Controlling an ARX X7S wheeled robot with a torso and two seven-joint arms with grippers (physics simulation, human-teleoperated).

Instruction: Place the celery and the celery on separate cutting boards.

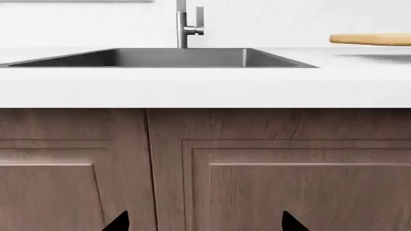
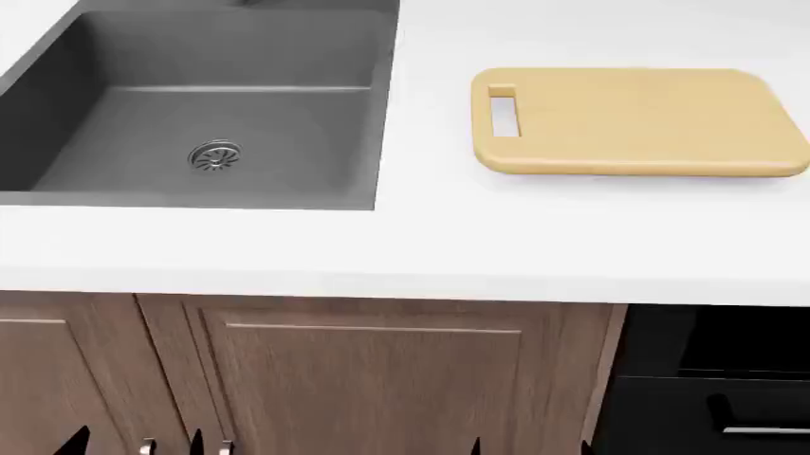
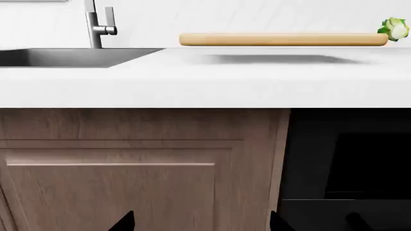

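Note:
A thick tan cutting board [image 2: 633, 121] with a slot handle hovers flat just above the white counter, right of the sink. In the right wrist view it appears edge-on [image 3: 282, 39], and the whitish-green end of one celery [image 3: 395, 28] pokes out just past its far right end. The left wrist view catches only the board's end [image 1: 372, 39]. A second celery and a second cutting board are out of view. Both grippers hang low in front of the cabinet doors, below counter height. My left gripper [image 1: 204, 222] and right gripper [image 3: 201, 222] are open and hold nothing.
A grey sink [image 2: 203, 114] with a faucet [image 1: 186, 26] is set into the counter [image 2: 405, 246] at the left. Brown cabinet doors [image 2: 367, 379] run under the counter edge. A dark appliance front [image 2: 715, 379] stands at the lower right.

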